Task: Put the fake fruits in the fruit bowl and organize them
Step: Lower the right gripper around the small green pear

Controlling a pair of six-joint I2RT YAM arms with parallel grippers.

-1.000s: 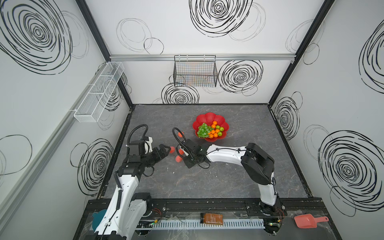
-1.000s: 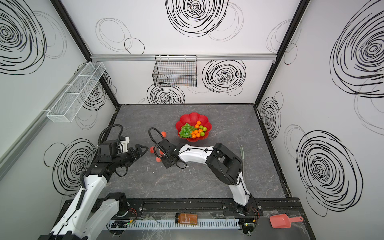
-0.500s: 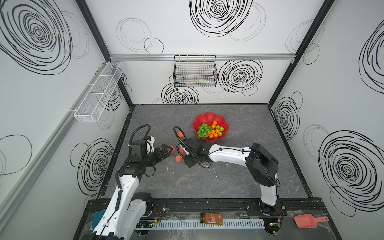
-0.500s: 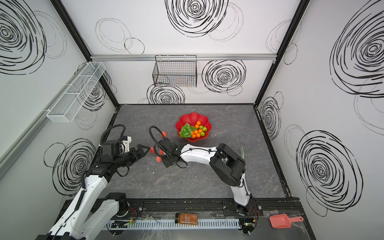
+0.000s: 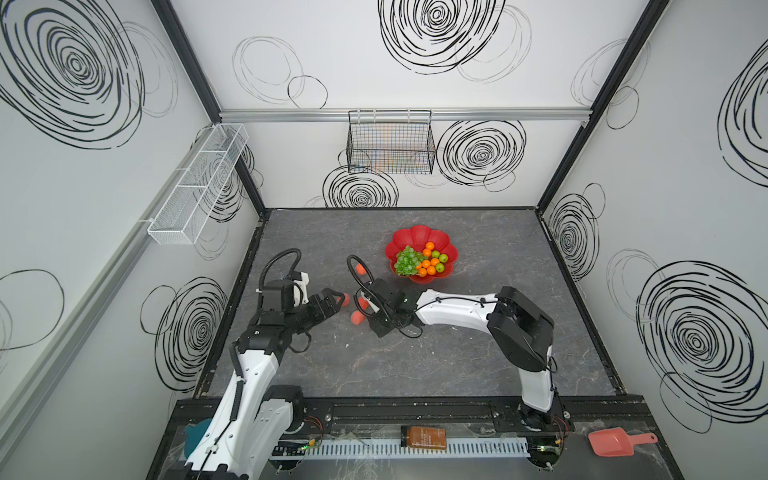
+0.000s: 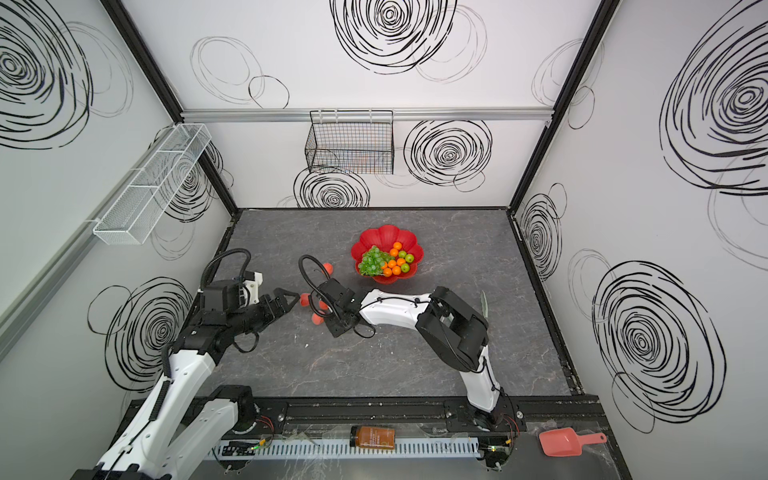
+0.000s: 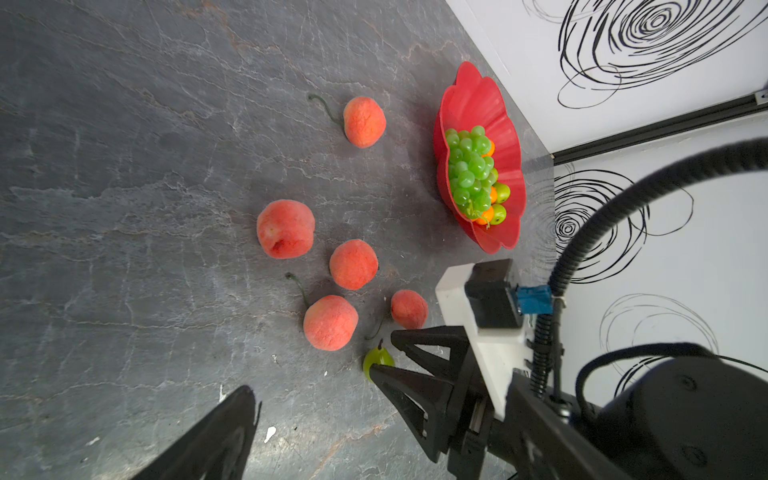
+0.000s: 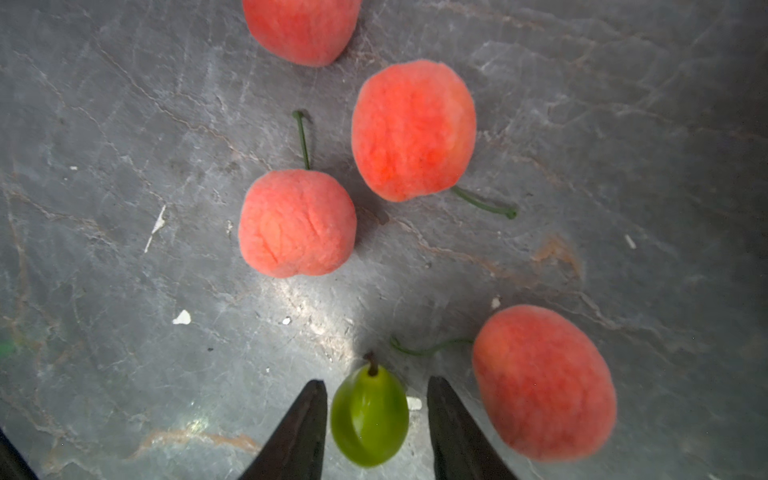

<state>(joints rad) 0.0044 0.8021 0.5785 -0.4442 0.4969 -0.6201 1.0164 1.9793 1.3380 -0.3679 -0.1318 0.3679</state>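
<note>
Small green plastic fruit [image 8: 369, 417] lies on the dark marbled tabletop [image 8: 124, 124] between the right tool's [image 8: 376, 380] parted, released jaws, with fuzzy pink-red peaches [image 8: 297, 224] around it. The left tool [image 6: 292, 302] hangs spread wide nearby. The scalloped glossy red bowl [image 7: 478, 95] holds green grapes [image 7: 467, 174] and oranges [image 5: 431, 270].

The left arm [image 5: 253, 365] and right arm [image 5: 453, 309] have white shells and black joints. Ribbed black hose [image 7: 665, 171] loops behind black, pointed, triangular fingers [image 7: 399, 380]; a blue plug [image 7: 534, 300] sits behind them.
</note>
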